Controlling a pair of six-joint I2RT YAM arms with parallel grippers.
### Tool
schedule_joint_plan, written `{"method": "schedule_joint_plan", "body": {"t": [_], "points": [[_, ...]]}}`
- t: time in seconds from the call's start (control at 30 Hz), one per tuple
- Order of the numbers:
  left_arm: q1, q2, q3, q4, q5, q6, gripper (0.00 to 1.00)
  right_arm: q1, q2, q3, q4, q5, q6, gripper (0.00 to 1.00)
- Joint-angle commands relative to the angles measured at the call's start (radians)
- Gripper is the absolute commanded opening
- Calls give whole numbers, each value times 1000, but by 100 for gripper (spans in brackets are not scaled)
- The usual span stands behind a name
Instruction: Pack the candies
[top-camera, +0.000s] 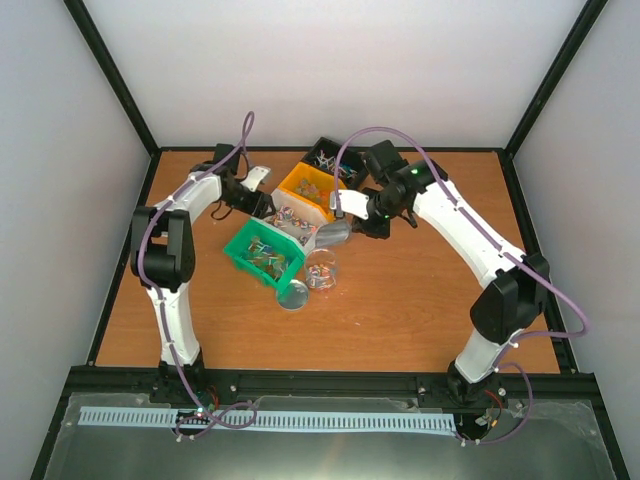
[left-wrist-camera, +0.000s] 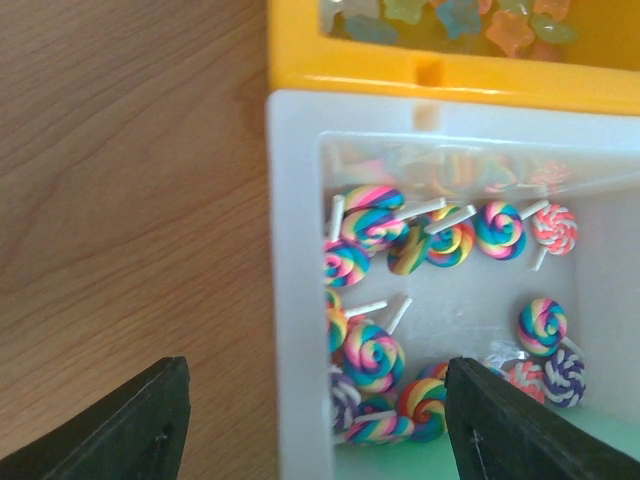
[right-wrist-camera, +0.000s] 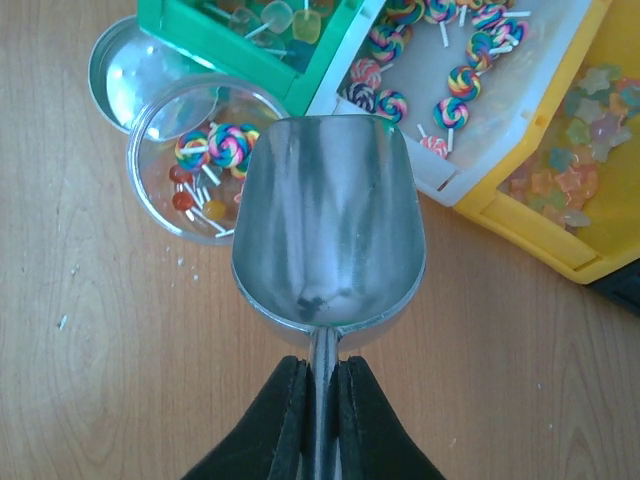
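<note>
The candies are tiny swirl lollipops (left-wrist-camera: 372, 355) in a white bin (left-wrist-camera: 295, 300), pale star sweets in a yellow bin (left-wrist-camera: 420, 72), and clear lollipops in a green bin (right-wrist-camera: 200, 30). A few lollipops (right-wrist-camera: 225, 145) lie in the open clear jar (top-camera: 322, 272). My left gripper (left-wrist-camera: 320, 440) is open and straddles the white bin's left wall. My right gripper (right-wrist-camera: 320, 365) is shut on the handle of an empty metal scoop (right-wrist-camera: 330, 220), held over the table beside the jar (right-wrist-camera: 165, 190). The scoop (top-camera: 333, 233) points toward the bins.
The jar's round silver lid (top-camera: 293, 295) lies beside the jar and shows in the right wrist view (right-wrist-camera: 125, 70). Green (top-camera: 264, 252), white (top-camera: 295, 218), yellow (top-camera: 308, 187) and black (top-camera: 328, 155) bins form a diagonal row. Black frame posts border the table.
</note>
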Motion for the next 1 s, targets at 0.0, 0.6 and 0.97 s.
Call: {"method": "schedule_joint_plan", "body": {"t": [0.0,0.6,0.97], "points": [[-12,-19,14,39,-20,34,72,4,17,27,73,-34,95,3],[50,-242,-209,13,-42,72,73,118,258,312,-30,-189,172,3],[52,-341,-378,112,-95,-62,71,197,414,504,-169,-103,391,3]]}}
